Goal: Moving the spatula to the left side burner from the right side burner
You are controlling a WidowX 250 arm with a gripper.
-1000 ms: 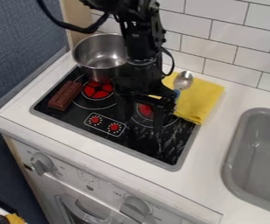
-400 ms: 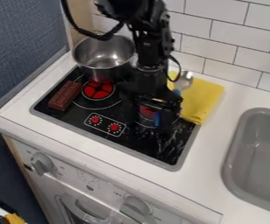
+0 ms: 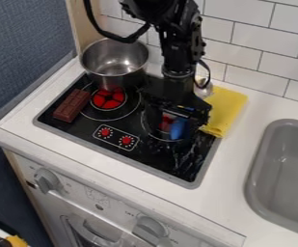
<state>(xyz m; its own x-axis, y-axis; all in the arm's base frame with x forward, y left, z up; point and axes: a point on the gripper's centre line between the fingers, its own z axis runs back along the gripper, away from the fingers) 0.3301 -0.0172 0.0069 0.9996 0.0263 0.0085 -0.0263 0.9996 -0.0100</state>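
Beneath the claw (image 3: 171, 133), its fingers parted, the blue-handled spatula (image 3: 177, 128) lies over the right burner (image 3: 165, 120), metal end behind the claw by the yellow cloth (image 3: 227, 108); the gap presumably allows for straddling the handle.

Claw (image 3: 173, 131) over right burner (image 3: 167, 119); spatula (image 3: 177, 129) at claw; pot (image 3: 114, 58) near left burner (image 3: 107, 100).

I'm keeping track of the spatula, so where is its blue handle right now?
In the camera view, the blue handle is at the right side burner, a little left of the yellow cloth.
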